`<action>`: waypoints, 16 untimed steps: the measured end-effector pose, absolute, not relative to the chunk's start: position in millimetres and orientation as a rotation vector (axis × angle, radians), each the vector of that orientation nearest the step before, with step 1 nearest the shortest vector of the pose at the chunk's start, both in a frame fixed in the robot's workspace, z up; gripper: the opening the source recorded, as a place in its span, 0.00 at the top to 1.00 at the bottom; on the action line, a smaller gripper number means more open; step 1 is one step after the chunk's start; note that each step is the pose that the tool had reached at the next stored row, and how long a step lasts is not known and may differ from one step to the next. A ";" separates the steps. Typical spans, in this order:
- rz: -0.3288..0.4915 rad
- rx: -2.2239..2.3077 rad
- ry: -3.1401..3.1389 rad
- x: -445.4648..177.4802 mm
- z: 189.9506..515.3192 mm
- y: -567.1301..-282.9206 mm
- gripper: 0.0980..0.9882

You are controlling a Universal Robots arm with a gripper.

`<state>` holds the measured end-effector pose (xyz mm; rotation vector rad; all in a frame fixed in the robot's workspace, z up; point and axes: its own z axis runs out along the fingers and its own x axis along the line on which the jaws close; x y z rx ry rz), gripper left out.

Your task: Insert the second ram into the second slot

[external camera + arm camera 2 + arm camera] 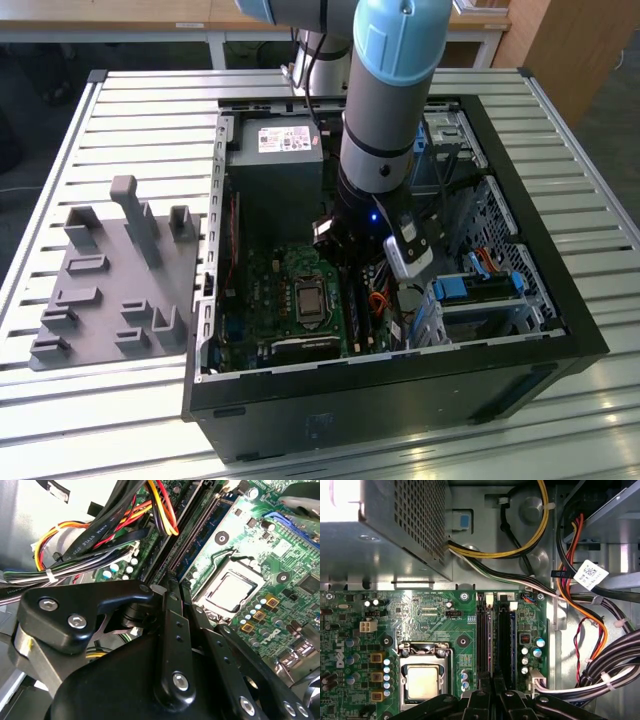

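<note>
The PC case (520, 260) lies open on the slatted table, and my arm reaches down into it. My gripper (345, 262) hangs low over the green motherboard (265, 300), beside the CPU socket (422, 680). In both wrist views the black fingers (485, 687) come together at the middle of the memory slots (504, 640). The gripper (491, 682) (170, 582) is shut on the second ram (490, 640), a thin stick seen edge-on that runs out from the fingertips along the slots. How deep it sits in a slot is hidden.
The grey power-supply box (275, 170) stands just beyond the slots' far end. Thick cable bundles (600, 670) (100, 530) crowd one side of the slots. Blue drive-bay clips (465, 290) sit toward the exterior view's right. A grey fixture plate (110, 270) lies outside the case.
</note>
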<state>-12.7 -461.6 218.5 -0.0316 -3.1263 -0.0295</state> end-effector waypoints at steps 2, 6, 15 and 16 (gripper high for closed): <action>-0.030 -0.032 -3.126 -12.7 217.6 -461.6 0.96; -0.029 -0.032 -3.126 -12.7 214.9 -461.6 0.96; -0.029 -0.032 -3.126 -12.7 214.3 -461.6 0.96; -0.029 -0.032 -3.126 -12.7 214.2 -461.6 0.96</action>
